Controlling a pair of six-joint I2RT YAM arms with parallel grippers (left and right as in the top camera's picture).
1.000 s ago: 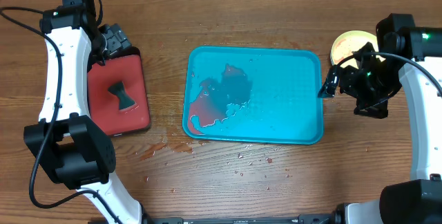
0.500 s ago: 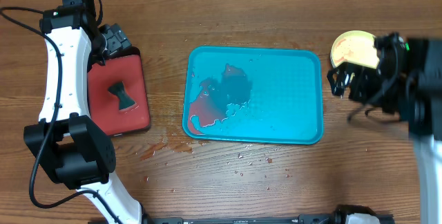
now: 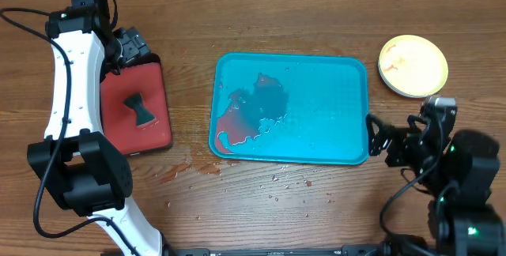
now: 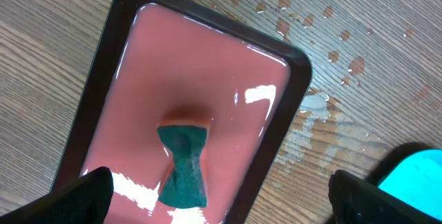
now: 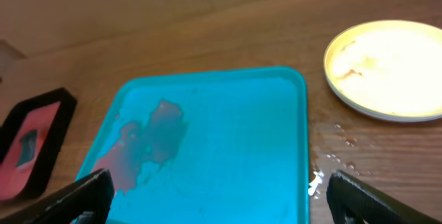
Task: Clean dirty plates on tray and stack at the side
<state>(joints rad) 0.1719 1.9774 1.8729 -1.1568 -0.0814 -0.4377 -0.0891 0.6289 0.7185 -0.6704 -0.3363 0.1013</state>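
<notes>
The left gripper and right gripper gape wide over a droplet-spattered wooden table bearing the red-smeared tray.

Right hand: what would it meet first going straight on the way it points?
Probably the turquoise tray, on its inner floor; the right hand points at it, and the yellow-rimmed plate lies aside. Height unclear.

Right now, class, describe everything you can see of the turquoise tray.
The turquoise tray is rectangular and plastic-looking, with rounded corners and a raised rim. It lies flat on the wooden table. A reddish puddle with darker wet patches sits in its left half as seen from overhead; the right half is bare. Nothing else lies on it.
</notes>
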